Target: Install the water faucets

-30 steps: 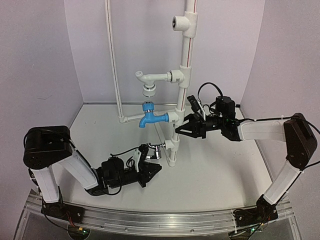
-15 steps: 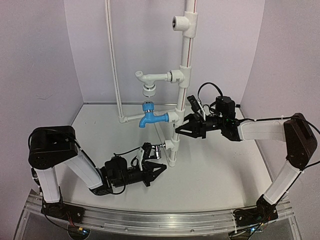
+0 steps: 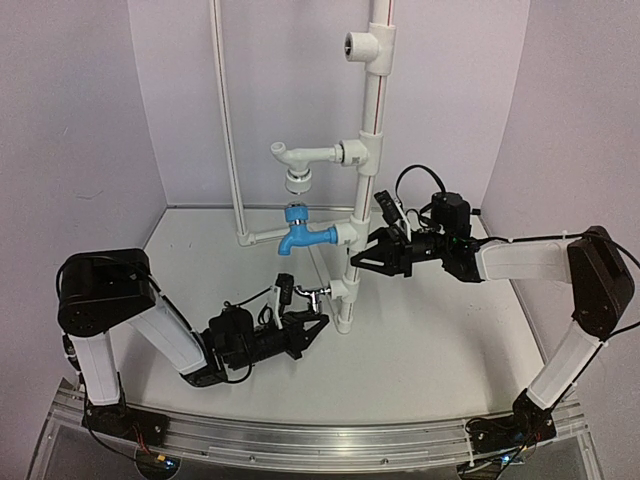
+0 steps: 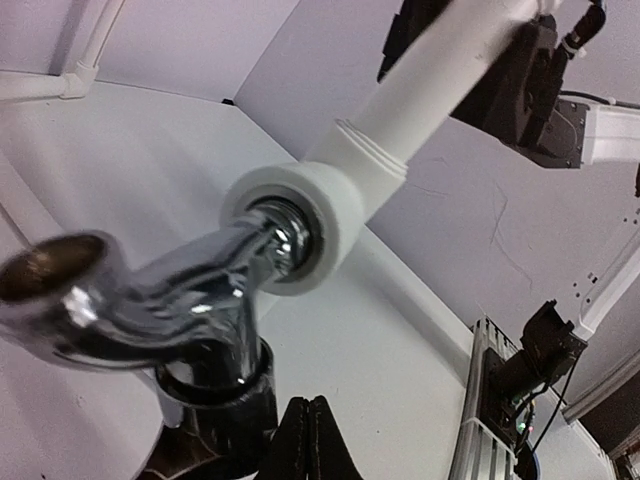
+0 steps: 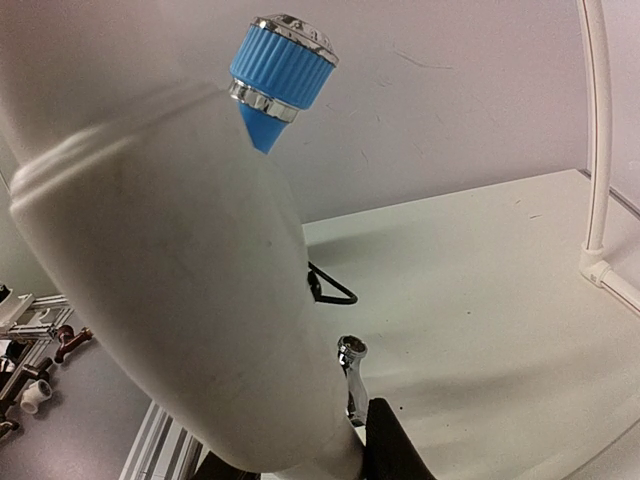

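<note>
The silver faucet (image 3: 312, 293) sits with its threaded end in the lowest white tee (image 3: 345, 290) of the upright white pipe (image 3: 372, 110). In the left wrist view the faucet (image 4: 150, 300) is close up, its end in the tee's socket (image 4: 330, 215) and its black handle (image 4: 215, 400) pointing down. My left gripper (image 3: 308, 330) is just below the faucet. Its fingers (image 4: 308, 435) are pressed together, empty, beside the handle. My right gripper (image 3: 365, 258) is closed around the pipe (image 5: 170, 280) above that tee. One finger (image 5: 392, 445) shows against the pipe, and the faucet's spout (image 5: 352, 352) shows beyond it.
A blue plastic tap (image 3: 300, 232) and a white tap (image 3: 300, 165) are mounted higher on the pipe, and an open tee (image 3: 358, 44) sits near the top. A thin white pipe (image 3: 228, 120) stands at the back left. Walls enclose the table on three sides.
</note>
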You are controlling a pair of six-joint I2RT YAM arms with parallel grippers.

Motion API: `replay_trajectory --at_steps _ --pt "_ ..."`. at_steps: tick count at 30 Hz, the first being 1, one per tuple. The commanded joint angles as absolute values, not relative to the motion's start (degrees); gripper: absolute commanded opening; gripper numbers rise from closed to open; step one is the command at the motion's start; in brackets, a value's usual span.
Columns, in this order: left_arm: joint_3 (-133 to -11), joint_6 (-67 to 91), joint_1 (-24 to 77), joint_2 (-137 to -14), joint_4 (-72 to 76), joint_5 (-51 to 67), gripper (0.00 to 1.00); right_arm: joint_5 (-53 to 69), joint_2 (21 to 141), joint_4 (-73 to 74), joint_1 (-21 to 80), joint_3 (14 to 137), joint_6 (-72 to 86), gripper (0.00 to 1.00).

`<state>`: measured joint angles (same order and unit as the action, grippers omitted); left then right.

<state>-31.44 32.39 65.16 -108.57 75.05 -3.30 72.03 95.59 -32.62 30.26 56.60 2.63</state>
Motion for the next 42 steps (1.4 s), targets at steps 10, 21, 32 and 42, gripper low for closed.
replay_trajectory --at_steps 10,21,32,42 --pt "-33.1 37.0 61.0 -108.3 86.2 -5.2 0.0 74.1 92.9 -29.4 30.2 56.7 14.7 0.0" --pt "-33.5 37.9 57.2 -110.0 86.2 -2.3 0.0 74.4 92.1 -29.4 30.2 56.5 15.3 0.0" --pt "-34.4 37.7 53.7 -109.9 86.2 0.7 0.0 74.6 91.4 -29.3 30.2 56.2 15.6 0.0" --pt "-37.7 34.0 52.6 -109.9 86.2 8.2 0.0 74.4 91.4 -29.3 30.2 55.6 15.4 0.0"
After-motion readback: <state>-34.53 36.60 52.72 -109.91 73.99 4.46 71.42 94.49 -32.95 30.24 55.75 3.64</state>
